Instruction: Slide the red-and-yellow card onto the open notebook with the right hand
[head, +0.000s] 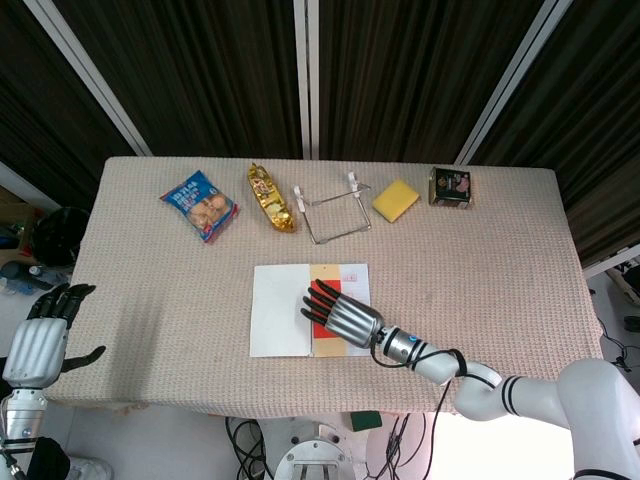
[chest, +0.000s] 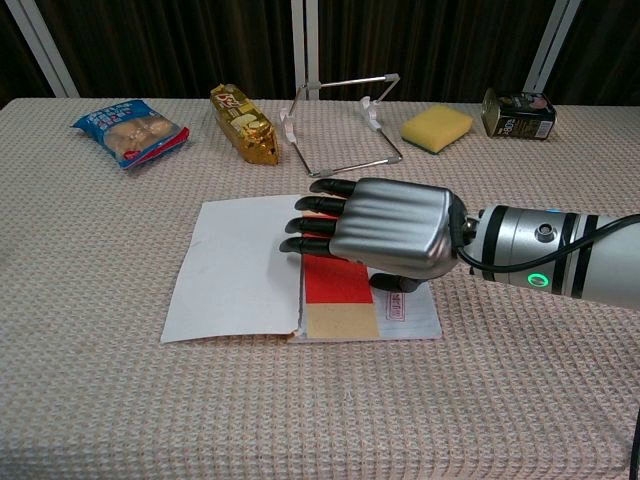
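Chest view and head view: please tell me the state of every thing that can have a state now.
Notebook: open, lying flat.
Card: lying on the notebook's right page, partly under the right hand.
Right hand: palm down over the card, fingers stretched out, holding nothing.
Left hand: off the table, fingers apart, holding nothing.
Snack bag: lying flat.
Tin: on its side.

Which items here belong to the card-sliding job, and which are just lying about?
Job: red-and-yellow card; open white notebook; right hand resting on the card.

Lying about: blue snack packet; gold foil pack; wire stand; yellow sponge; dark tin.
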